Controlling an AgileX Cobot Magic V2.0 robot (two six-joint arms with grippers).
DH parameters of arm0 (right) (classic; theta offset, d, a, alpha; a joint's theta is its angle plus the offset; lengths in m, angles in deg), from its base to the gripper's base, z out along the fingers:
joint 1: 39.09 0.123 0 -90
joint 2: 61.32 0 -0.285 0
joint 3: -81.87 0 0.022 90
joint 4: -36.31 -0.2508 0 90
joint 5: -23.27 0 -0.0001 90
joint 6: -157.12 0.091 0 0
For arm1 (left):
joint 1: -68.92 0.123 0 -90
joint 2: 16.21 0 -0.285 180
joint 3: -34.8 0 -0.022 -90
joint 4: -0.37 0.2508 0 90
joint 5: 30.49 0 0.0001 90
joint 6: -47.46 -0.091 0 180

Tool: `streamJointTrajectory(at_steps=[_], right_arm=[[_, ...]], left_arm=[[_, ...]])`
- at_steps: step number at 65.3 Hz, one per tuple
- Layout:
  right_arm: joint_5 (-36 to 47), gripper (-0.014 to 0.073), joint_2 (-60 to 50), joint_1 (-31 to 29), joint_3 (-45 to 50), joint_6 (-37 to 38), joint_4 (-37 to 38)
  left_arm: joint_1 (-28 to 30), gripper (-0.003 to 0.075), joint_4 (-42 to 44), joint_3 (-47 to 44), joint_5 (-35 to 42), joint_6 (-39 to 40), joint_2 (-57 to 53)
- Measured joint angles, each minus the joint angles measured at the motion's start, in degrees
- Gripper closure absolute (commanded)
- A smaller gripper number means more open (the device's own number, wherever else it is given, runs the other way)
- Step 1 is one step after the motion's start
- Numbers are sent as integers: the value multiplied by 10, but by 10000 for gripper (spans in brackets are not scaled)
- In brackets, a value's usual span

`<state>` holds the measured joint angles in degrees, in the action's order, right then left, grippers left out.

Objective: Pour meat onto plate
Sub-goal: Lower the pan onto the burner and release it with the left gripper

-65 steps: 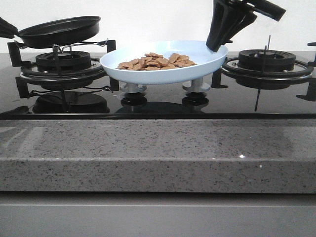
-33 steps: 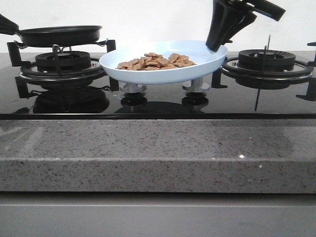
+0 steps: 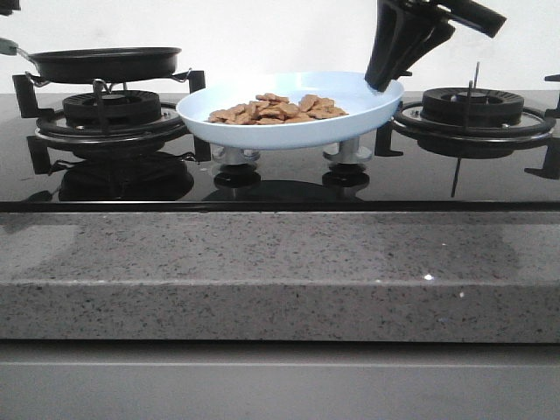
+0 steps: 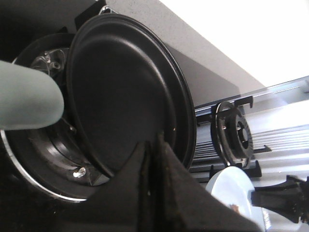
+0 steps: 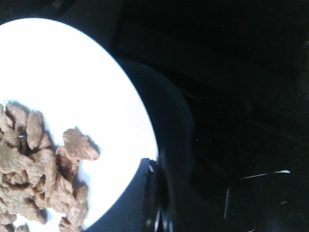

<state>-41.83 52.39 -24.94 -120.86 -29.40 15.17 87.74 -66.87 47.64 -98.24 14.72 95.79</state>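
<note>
Here, the meat [image 3: 278, 108] lies heaped in the pale blue plate [image 3: 367, 92], which stands on the stove's control knobs [image 3: 347, 156] between the two burners, while the black pan [image 3: 105, 63] sits level and apparently empty on the left burner grate [image 3: 112, 118]. The right gripper [image 3: 381, 85] reaches down to the plate's right rim and its fingers look pressed together on that rim, a reading the right wrist view supports, where the dark fingers [image 5: 145, 203] meet at the plate's edge just beside the chunks. The left gripper [image 4: 153, 159] shows its fingers closed together in the left wrist view, with the pan's pale green handle [image 4: 26, 94] running past them near the lens; they are shut on nothing and do not pinch the handle, and in the front view the left arm is almost out of frame. Judged from how things lie, the pouring is done and the step in hand is drawing the left arm away from the pan, which is already set down and let go. Doing that well means keeping the fingers clear of the handle so they do not tip the pan, and drawing the arm straight back along the handle's line. The plate, perched on the knobs, should be released gently and without a sideways nudge.
</note>
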Motion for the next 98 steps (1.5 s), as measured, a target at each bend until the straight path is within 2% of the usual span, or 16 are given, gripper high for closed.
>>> streamJointTrajectory(at_steps=[14, 28, 45, 52, 62, 78, 87, 98], right_arm=[[0, 654, 0, 0, 0, 0, 0], [0, 654, 0, 0, 0, 0, 0], [0, 654, 0, 0, 0, 0, 0], [0, 654, 0, 0, 0, 0, 0], [0, 654, 0, 0, 0, 0, 0], [0, 654, 0, 0, 0, 0, 0], [0, 654, 0, 0, 0, 0, 0], [0, 654, 0, 0, 0, 0, 0]], left_arm=[[-4, 741, 78, 1, 12, 0, -78], [-46, 741, 171, -24, 76, 1, -196], [-127, 741, 323, -156, 197, 30, -359], [-158, 741, 356, -226, 241, 37, -428], [-189, 741, 391, -319, 288, 39, -515], [-196, 741, 424, -455, 335, 39, -666], [-196, 741, 427, -505, 354, 39, -733], [-196, 741, 427, -516, 360, 39, -764]])
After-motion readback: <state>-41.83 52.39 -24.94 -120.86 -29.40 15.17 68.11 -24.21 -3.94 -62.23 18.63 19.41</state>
